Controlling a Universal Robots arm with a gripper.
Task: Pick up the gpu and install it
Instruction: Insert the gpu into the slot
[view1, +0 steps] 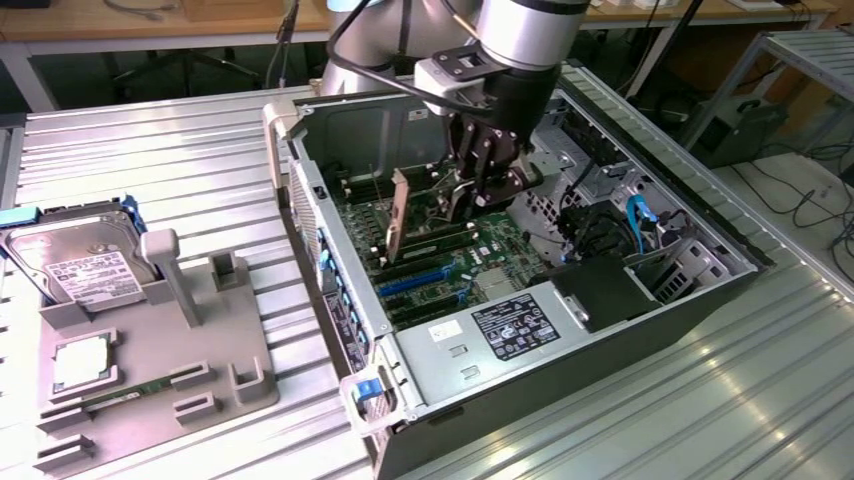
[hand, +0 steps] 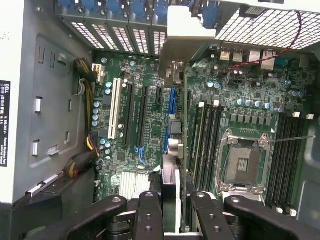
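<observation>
End effector (hand: 170, 210) fingers clamping gpu (hand: 176, 150) edge-on over motherboard (hand: 250, 115), lower card edge hidden.

Inside the open computer case (view1: 694, 290), gpu (view1: 399, 215) on edge over the motherboard (view1: 441, 250), pinched in the gripper (view1: 461, 195); hard drive (view1: 74, 262) well apart at the exterior view's left.

My arm (view1: 514, 30) comes down from the far side, wrist pointing straight down, toward the exterior view's right of middle. My gripper (view1: 467, 195) hangs low, jaws narrowed and clamped on the gpu (view1: 400, 225), which stands upright on edge.
</observation>
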